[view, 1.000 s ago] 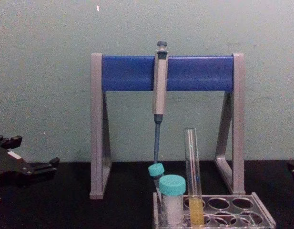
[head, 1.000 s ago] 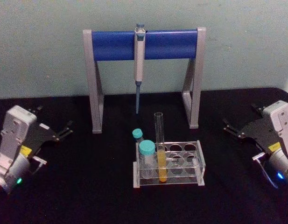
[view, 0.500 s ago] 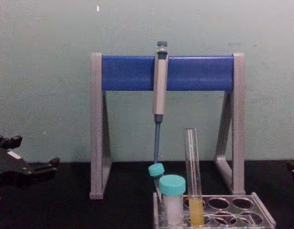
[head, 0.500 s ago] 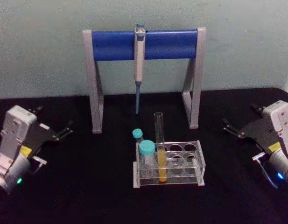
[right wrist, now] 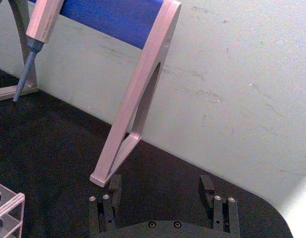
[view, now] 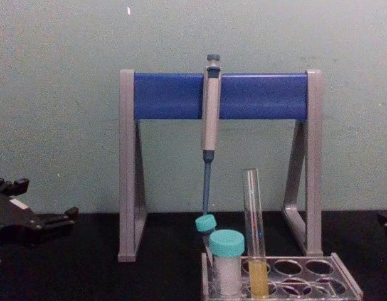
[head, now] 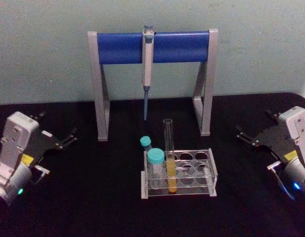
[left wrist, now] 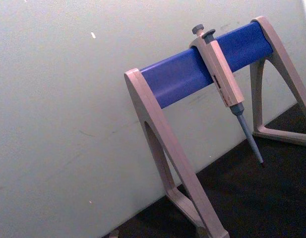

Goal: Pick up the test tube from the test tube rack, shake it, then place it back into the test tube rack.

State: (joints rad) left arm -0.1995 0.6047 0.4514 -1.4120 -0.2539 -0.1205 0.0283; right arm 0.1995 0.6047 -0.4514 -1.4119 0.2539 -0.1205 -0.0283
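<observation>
Test tube (head: 168,143) stands upright in the test tube rack (head: 213,174), yellow liquid at its bottom. Left gripper (head: 72,136) sits well left of the rack, right gripper (head: 239,134) well right, both with fingers spread, holding nothing. Black table (head: 93,207) under the rack, pale green wall (head: 43,59) behind it

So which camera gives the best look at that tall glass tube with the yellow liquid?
The chest view: the test tube stands large and side-on in the test tube rack, liquid level plain. The head view shows it whole but smaller. The wrist views face the pipette stand; the right one catches a rack corner.
</observation>
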